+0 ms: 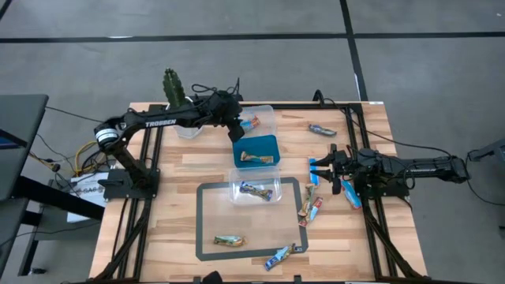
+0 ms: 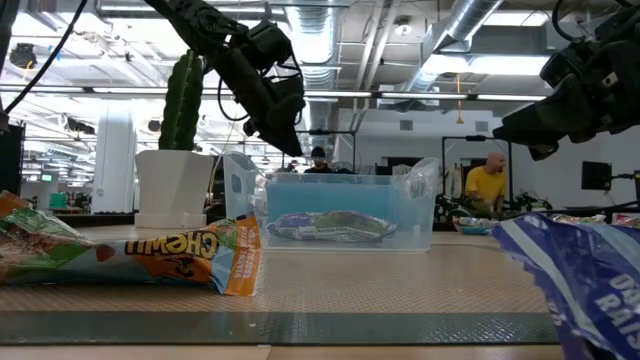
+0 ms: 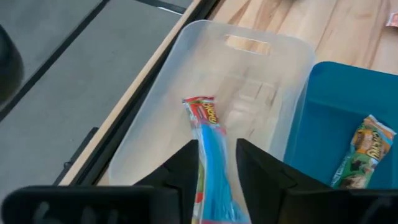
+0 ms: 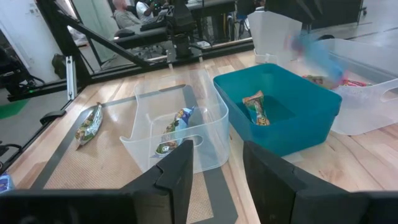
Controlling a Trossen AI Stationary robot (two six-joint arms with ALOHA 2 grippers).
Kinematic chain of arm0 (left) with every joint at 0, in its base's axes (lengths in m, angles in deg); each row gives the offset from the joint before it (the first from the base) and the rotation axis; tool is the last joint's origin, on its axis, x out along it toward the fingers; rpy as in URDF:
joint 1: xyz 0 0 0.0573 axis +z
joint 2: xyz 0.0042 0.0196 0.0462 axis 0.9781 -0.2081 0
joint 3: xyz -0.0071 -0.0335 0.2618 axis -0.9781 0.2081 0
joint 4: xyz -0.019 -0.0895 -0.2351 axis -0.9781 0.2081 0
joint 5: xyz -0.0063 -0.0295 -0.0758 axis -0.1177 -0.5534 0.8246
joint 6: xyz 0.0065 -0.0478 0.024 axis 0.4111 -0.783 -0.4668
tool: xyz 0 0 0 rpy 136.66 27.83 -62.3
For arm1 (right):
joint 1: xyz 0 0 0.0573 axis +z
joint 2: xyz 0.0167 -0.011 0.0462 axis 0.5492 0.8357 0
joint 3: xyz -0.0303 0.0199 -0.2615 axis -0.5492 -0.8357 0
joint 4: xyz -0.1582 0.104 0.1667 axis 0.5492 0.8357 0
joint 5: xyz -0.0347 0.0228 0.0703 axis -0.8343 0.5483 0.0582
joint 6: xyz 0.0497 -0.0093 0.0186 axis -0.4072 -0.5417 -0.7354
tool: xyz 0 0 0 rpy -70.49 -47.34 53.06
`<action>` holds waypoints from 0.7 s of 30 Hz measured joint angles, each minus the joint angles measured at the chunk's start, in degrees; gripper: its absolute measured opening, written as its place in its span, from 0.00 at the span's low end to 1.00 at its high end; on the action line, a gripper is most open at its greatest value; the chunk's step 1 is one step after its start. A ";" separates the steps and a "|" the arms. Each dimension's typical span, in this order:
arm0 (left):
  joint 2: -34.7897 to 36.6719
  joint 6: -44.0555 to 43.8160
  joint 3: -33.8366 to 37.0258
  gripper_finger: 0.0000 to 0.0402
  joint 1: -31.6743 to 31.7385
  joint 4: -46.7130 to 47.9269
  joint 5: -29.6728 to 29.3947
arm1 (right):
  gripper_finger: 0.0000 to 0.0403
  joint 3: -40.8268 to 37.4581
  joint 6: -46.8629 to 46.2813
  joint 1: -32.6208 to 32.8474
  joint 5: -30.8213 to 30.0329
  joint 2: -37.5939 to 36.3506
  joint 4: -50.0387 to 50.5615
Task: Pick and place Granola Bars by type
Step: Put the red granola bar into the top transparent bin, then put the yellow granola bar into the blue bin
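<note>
1. Jaws opening: the left gripper (image 3: pixel 214 180) releases a blue foil-wrapped granola bar (image 3: pixel 211 155) directly above the far clear plastic tub (image 3: pixel 186 81).
2. Beside that, the blue square tub (image 1: pixel 256 150) holds one brown-gold bar (image 1: pixel 258 158).
3. The right gripper (image 4: pixel 214 171) hovers with jaws apart, empty, near loose bars (image 1: pixel 312 207).

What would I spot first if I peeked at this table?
Probably the bright blue tub in the middle, with a granola bar lying in it. Just behind it, the left gripper releases a blue-wrapped bar over a clear tub. Then the scattered bars near the right gripper, which is open.
</note>
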 joint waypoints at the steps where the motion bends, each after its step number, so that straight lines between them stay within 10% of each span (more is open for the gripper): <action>1: 0.00 0.00 0.00 0.28 0.00 0.00 -0.07 | 0.33 0.01 0.00 0.00 0.00 0.00 0.02; 21: 5.87 -2.58 0.00 0.31 -10.56 5.99 2.22 | 0.33 0.01 0.00 0.00 0.00 0.00 0.00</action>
